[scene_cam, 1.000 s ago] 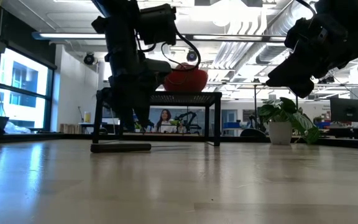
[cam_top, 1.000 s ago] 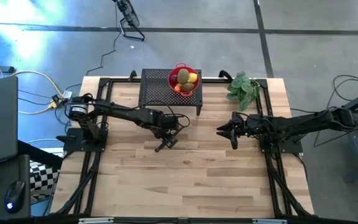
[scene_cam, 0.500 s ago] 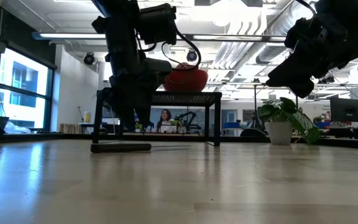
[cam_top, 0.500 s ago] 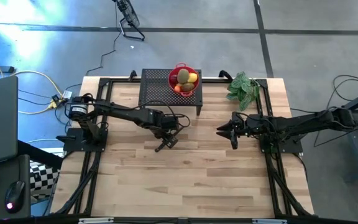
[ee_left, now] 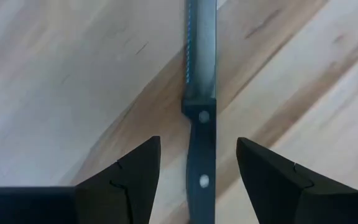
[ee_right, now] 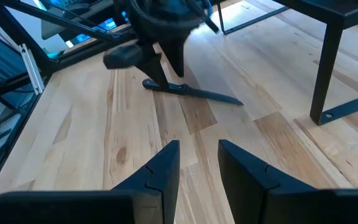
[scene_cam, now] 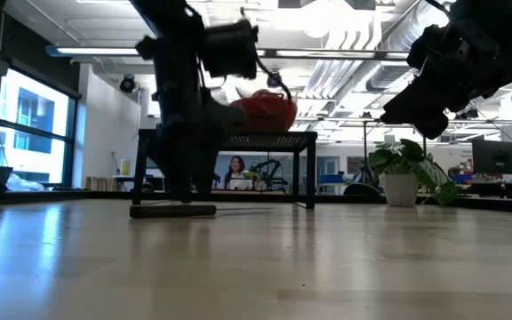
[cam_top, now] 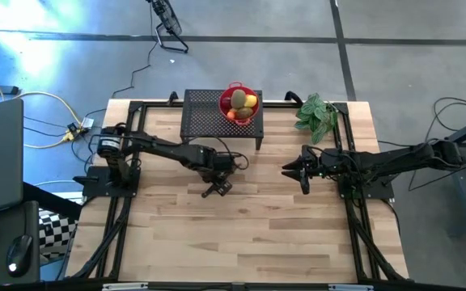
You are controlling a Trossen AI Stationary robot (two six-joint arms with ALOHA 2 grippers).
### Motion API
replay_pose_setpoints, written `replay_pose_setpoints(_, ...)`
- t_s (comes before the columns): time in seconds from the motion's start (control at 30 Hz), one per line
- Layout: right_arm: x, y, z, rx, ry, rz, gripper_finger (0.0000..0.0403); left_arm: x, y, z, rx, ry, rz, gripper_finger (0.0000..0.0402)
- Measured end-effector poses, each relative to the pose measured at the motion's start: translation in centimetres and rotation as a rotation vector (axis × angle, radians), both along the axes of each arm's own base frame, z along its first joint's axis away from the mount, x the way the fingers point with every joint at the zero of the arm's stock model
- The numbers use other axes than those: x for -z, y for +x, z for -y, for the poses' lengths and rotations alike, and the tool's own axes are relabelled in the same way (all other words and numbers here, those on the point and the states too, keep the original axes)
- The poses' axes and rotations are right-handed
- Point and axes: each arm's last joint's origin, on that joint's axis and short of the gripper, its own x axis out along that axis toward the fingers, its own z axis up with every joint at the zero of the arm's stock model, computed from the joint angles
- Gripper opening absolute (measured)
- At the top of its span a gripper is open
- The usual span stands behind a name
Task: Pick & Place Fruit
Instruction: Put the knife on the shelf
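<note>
L gripper (ee_left: 197,180) jaws spread astride knife (ee_left: 201,93) on tabletop (cam_top: 249,234), no contact. R gripper (ee_right: 197,165) jaws apart, empty. Fruit (cam_top: 240,104) in red bowl (cam_top: 253,112).

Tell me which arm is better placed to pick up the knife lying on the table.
Left. The left gripper hangs open right over the knife, with its handle between the fingers. The right gripper is open too, but sits well off across the table.

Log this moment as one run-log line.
left gripper: open, straddling knife handle on table | right gripper: open, hovering, empty | fruit: in red bowl on black rack
</note>
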Motion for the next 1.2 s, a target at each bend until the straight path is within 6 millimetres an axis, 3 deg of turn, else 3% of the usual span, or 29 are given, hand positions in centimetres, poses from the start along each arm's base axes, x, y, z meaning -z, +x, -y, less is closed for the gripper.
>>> replay_pose_setpoints(0.17, 0.0, 0.0, 0.0, -0.001, 0.000, -0.003, 0.0103, 2.0, 0.7, 0.3, 0.046, -0.032, -0.038, 0.0207)
replay_pose_setpoints(0.47, 0.0, 0.0, 0.0, 0.003, -0.001, 0.000, 0.0103, 2.8, 0.8, 0.4, 0.064, 0.002, -0.069, 0.0202)
replay_pose_setpoints(0.93, 0.0, 0.0, 0.0, 0.003, -0.002, 0.000, 0.0103, 3.0, 0.5, 0.4, 0.085, 0.010, -0.094, 0.0051)
replay_pose_setpoints(1.2, 0.0, 0.0, 0.0, -0.001, 0.000, 0.000, 0.0103, 2.1, 1.0, 0.6, 0.180, 0.011, -0.098, 0.0049)
